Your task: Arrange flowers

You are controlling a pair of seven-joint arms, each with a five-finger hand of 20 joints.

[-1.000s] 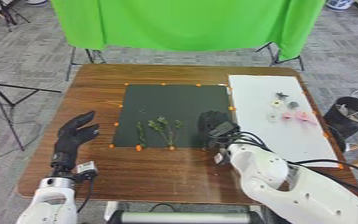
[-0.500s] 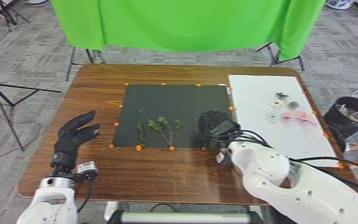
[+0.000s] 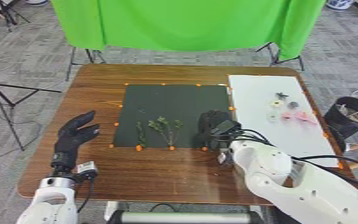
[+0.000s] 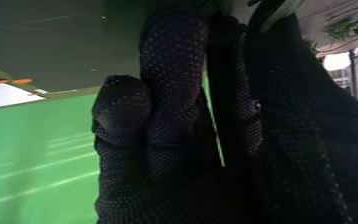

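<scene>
A brown wooden table (image 3: 149, 175) stands before me on a grey floor, with a bright green cloth (image 3: 189, 25) hanging beyond its far edge. My two white arms come in from the near side. On the table lies a dark mat (image 3: 171, 97), and just beside it, on the right, a white sheet (image 3: 260, 92). A black bin (image 3: 346, 122) stands off the right edge. My left hand (image 3: 73, 135) is in the air left of the mat, relaxed, thumb spread from the fingers. My right hand (image 3: 214, 122) is at the mat's near right part; whether it grasps anything, I can't tell, though the wrist view shows a green leaf (image 4: 286, 11) at its far end. On the mat are a branching green sprig (image 3: 168, 132) and, to its left, a slim green stem (image 3: 141, 132). The sheet holds pink flowers (image 3: 304, 117) and a small pale bloom (image 3: 277, 104). Tiny orange markers (image 3: 116, 124) dot the mat's border.
</scene>
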